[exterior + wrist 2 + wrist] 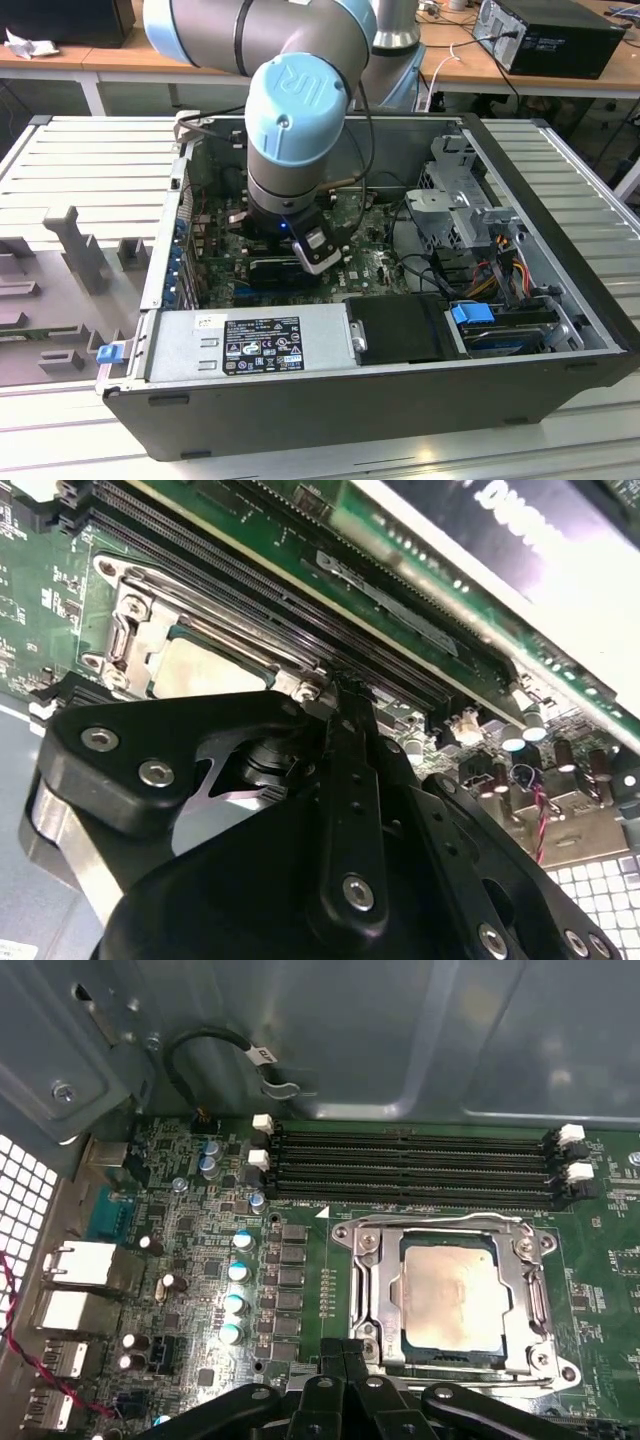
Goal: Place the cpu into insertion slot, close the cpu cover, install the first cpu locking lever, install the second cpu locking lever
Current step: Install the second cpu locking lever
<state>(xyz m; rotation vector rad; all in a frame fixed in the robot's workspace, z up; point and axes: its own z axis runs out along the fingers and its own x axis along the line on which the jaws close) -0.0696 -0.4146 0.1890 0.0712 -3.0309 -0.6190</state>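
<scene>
Ribbed grey counter (560,170) carries the open computer case (380,385), and we have the gripper (345,1395) down inside it, low over the green motherboard (190,1260). Its fingers are shut on nothing. Just beyond its tips lies the cpu (452,1293), seated flat in the insertion slot (385,1355), the cpu cover (532,1305) apparently lowered around it. Long black memory slots (410,1168) run past the far edge.
</scene>
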